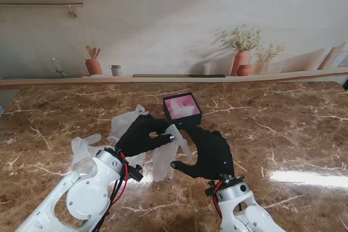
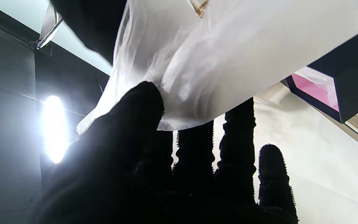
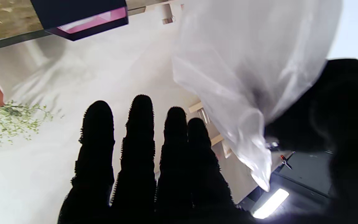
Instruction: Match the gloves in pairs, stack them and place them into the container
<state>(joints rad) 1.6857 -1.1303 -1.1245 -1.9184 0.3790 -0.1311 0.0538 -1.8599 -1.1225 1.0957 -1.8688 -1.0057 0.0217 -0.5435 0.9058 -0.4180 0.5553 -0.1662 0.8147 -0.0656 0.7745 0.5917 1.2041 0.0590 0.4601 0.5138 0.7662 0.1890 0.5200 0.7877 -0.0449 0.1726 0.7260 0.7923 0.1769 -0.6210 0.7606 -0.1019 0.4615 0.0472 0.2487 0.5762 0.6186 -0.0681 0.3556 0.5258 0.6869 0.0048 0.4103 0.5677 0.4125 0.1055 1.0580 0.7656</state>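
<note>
A translucent white glove (image 1: pixel 169 150) is held above the brown marble counter (image 1: pixel 283 129) by the left hand (image 1: pixel 142 136), whose fingers (image 2: pixel 144 105) are clamped on its upper edge. The glove hangs down between the two hands, and its lower part can clearly be told from the counter. The right hand (image 1: pixel 211 153) is placed just to the right of it, with its fingers (image 3: pixel 140 124) straight, close side by side and not yet closed on anything. More gloves (image 1: pixel 89 148) are seen on the counter at the left. The dark container (image 1: pixel 182 110) with a pink inside stands just beyond the hands, and some white material is lying in it.
</note>
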